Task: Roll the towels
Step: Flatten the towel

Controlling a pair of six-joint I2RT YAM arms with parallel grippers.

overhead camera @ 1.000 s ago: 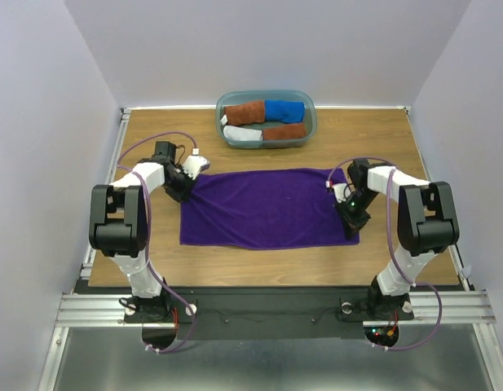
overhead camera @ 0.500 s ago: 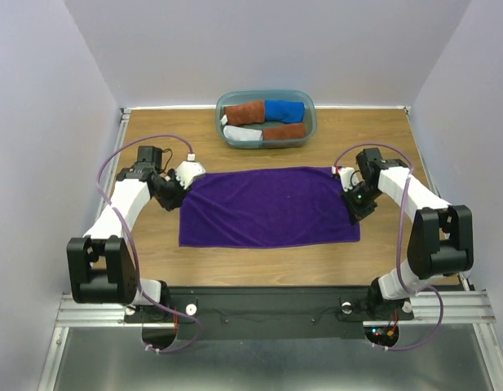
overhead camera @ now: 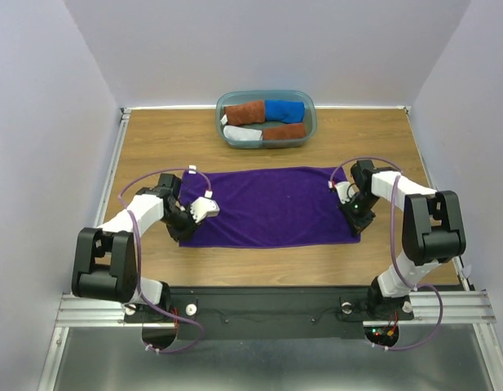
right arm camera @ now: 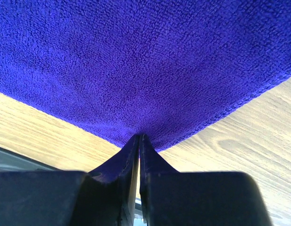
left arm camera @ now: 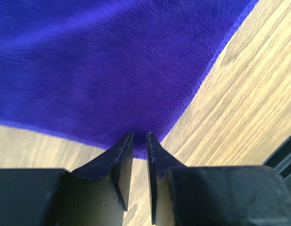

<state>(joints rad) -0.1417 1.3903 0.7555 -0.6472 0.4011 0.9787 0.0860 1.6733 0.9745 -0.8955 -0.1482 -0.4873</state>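
The purple towel [overhead camera: 271, 208] lies flat in the middle of the wooden table [overhead camera: 153, 138]. My left gripper [overhead camera: 186, 230] is at its near-left corner. In the left wrist view, the left gripper [left arm camera: 139, 134] has its jaws a narrow gap apart, with the towel [left arm camera: 112, 61] corner edge just between the tips. My right gripper [overhead camera: 357, 221] sits at the near-right corner. In the right wrist view, the right gripper [right arm camera: 139, 136] is shut, pinching the towel [right arm camera: 145, 61] edge at its tips. Other rolled towels are rust-brown [overhead camera: 245, 112], bright blue [overhead camera: 284, 110] and pale grey [overhead camera: 244, 134].
The rolled towels lie in a teal-grey tub [overhead camera: 310, 114] at the back of the table. A metal rail [overhead camera: 267, 305] runs along the near edge by the arm bases. Purple-grey walls enclose the table on three sides.
The left arm moved along the towel's left side toward its near corner. The left gripper is now at the near-left corner and the right is still at the near-right.
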